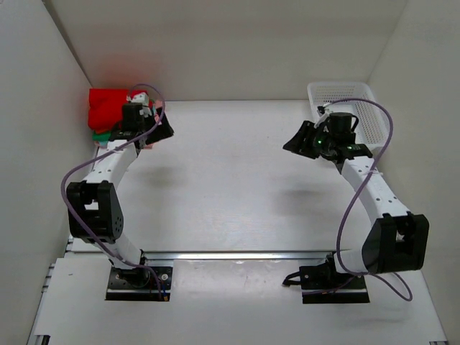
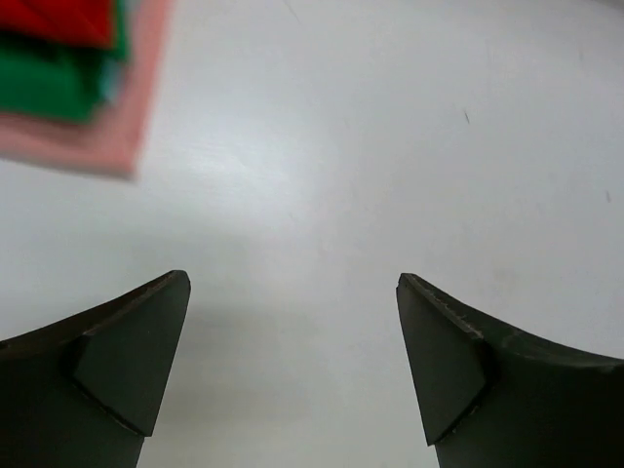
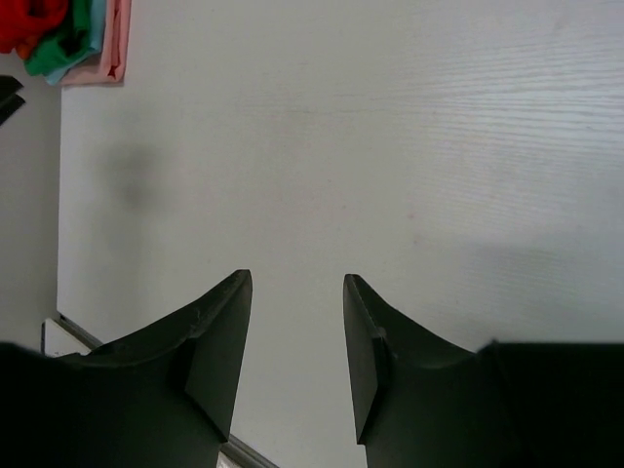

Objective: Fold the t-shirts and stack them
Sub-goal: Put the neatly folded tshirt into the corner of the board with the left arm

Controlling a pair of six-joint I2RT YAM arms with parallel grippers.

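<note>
**T-shirts** [image 1: 108,118]: one stack, upper left of the top view, in the table's far left corner against the walls
- Top view: red t-shirt [image 1: 106,106] uppermost and bulkiest. The lower layers show only as thin slivers at its bottom and right edges, partly behind the left arm.
- Left wrist view, upper left corner: the stack's corner in layers, blurred. Red lies over the green t-shirt [image 2: 44,83], which lies over the pink t-shirt [image 2: 112,127]. The pink lies flat on the table [image 2: 390,146] and reaches furthest out. The stack is cut off by the frame's top and left edges.
- Right wrist view, upper left corner: the same stack, small and far off, showing red, green and pink (an orange layer cannot be told from the red at this size).

**Left gripper** [image 2: 292,283]: jaws spread wide, nothing between them, bare table beneath
- Near the stack's corner but apart from it.
- Top view: the arm reaches from its base at lower left, elbow bent outward, wrist at the stack's right edge.

**Right gripper** [image 3: 296,281]: jaws parted to a narrower gap, empty, over bare table
- Top view: the arm rises from lower right, with the gripper turned toward the frame's left.
- It is just beside the white mesh basket [image 1: 345,93] at upper right, whose inside is hard to make out
</note>
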